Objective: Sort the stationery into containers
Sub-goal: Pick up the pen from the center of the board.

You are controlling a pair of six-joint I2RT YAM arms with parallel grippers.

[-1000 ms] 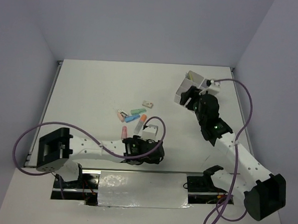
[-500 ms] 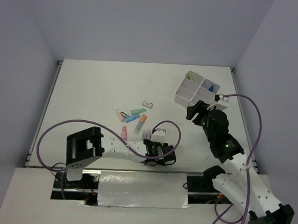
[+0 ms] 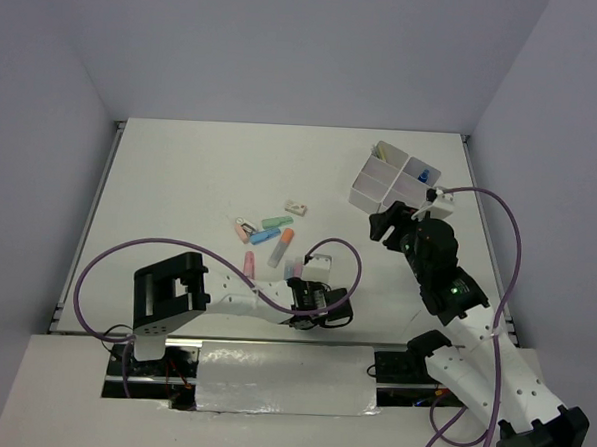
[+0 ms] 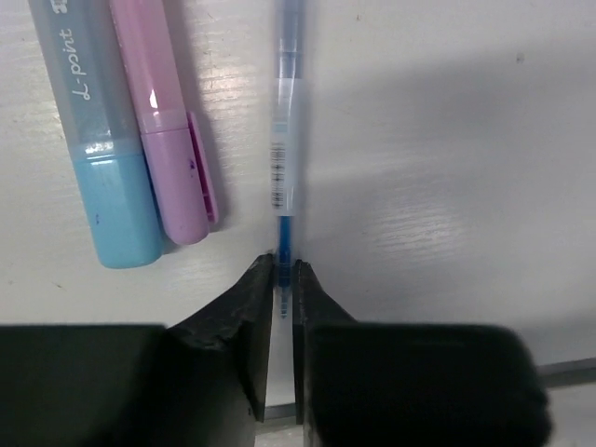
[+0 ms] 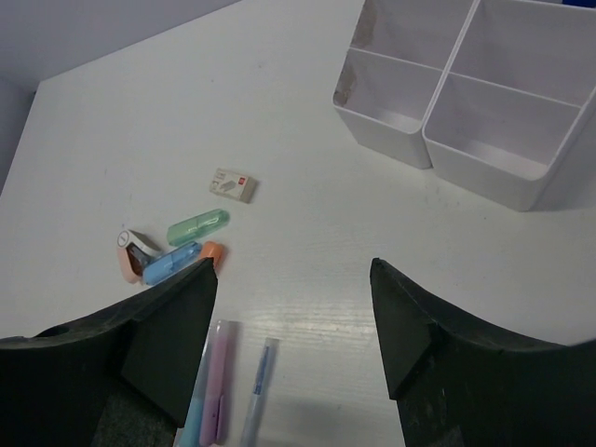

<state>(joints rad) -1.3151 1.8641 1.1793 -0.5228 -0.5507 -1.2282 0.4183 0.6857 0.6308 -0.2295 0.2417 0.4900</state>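
My left gripper [image 4: 283, 279] is shut on the near tip of a thin blue pen [image 4: 285, 158] that lies flat on the table. Just left of the pen lie a pink marker [image 4: 168, 140] and a grey marker with a blue cap [image 4: 102, 149]. In the top view the left gripper [image 3: 315, 299] is low over the table's near middle. My right gripper [image 5: 292, 270] hangs open and holds nothing, short of the white six-compartment tray [image 5: 475, 163]. The right gripper [image 3: 389, 223] is just in front of the tray [image 3: 365, 197], which holds a small blue item [image 3: 422, 176].
A loose cluster lies mid-table: an eraser [image 5: 233, 183], a green marker [image 5: 197, 226], a blue marker [image 5: 170, 263], an orange marker [image 5: 212, 250] and a clip [image 5: 138, 247]. A pink marker [image 3: 248, 264] lies apart. The table's front edge runs close behind the left gripper.
The left gripper came down and shut on the pen's tip. The right arm drew back from over the tray, towards the near edge, staying open.
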